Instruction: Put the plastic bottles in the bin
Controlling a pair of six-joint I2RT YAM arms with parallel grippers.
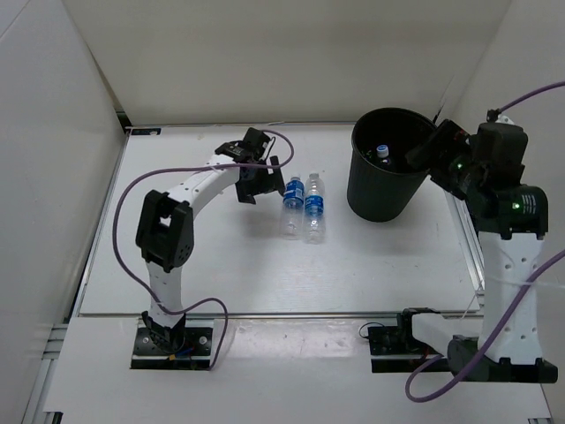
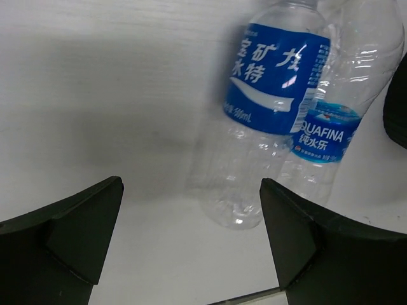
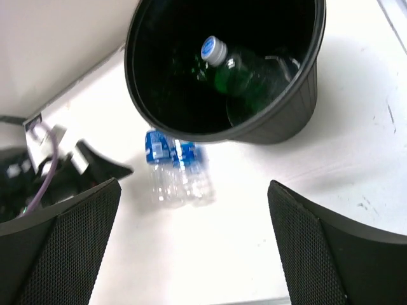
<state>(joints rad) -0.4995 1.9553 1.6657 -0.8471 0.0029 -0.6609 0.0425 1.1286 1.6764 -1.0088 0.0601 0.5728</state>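
Note:
Two clear plastic bottles with blue labels lie side by side on the white table, one with a dark blue label [image 1: 293, 201] [image 2: 275, 82] and one with a lighter label [image 1: 315, 208] [image 2: 327, 135]. My left gripper [image 1: 267, 180] [image 2: 191, 244] is open just left of them, its jaws wide apart with bare table and the end of a bottle in view between them. The black bin [image 1: 381, 196] [image 3: 280, 122] stands at the back right. Inside it lies a green bottle [image 3: 245, 77] with a pale cap; a second bottle in there is unclear. My right gripper [image 1: 424, 152] [image 3: 194, 248] is open at the bin's right rim, holding nothing.
White walls enclose the table on the left, back and right. The left arm's purple cable [image 1: 124, 212] loops over the left side of the table. The table's raised right edge [image 1: 472, 256] runs beside the right arm.

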